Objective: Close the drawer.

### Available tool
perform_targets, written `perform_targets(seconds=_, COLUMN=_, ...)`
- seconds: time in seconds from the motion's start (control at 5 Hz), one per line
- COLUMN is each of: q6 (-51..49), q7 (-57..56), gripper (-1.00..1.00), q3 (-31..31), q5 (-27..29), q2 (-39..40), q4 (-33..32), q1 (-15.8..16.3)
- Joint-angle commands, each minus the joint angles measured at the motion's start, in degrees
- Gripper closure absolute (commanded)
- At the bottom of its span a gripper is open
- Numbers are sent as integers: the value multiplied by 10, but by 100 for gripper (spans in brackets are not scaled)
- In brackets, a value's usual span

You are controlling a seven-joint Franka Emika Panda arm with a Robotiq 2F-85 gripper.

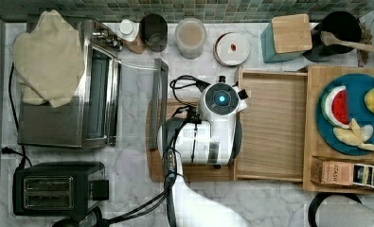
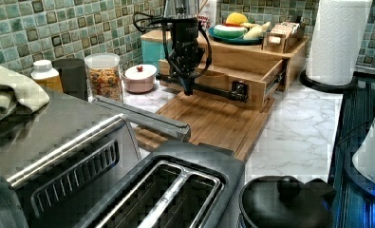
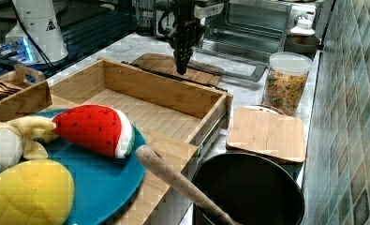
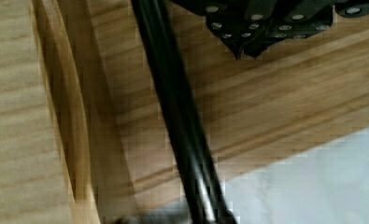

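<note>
Marble counter (image 1: 128, 161) under green tile carries the bamboo box, and its drawer (image 1: 272, 127) stands pulled well out toward the top view's left, empty, so closing is all still to do. A black bar handle (image 2: 199, 87) runs along its front. The fingers (image 2: 187, 88) hang just at that handle's outer side, tips together, gripping nothing, seemingly poised to push.

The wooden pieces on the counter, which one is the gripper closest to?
The drawer. The gripper hangs just outside its front panel by the black bar handle, above the darker cutting board. The bamboo lid on the teal box sits apart.
</note>
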Motion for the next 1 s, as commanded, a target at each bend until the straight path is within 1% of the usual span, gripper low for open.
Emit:
perform_targets(seconds=0.2, q6=55, q7=5, gripper=100, q3=-11, q5=-78, q2=3, q4=-4, q1=2)
perform_targets(seconds=0.4, q6=69, q7=2, gripper=100, q3=-12, q5=-91, q2=6, q4=-8, q1=-3)
perform_targets(seconds=0.6, q6=61, q7=34, gripper=100, q3=-26, q5=-136, q2=3, q4=-5, q1=3)
perform_targets(seconds=0.8, q6=65, q7=-1, gripper=100, q3=-42, q5=-151, q2=-3, q4=-8, q1=-11)
perform_targets(seconds=1.0, q6=81, q7=-32, gripper=100, q3=-59, q5=-180, q2=-14, q4=-14, q1=-31)
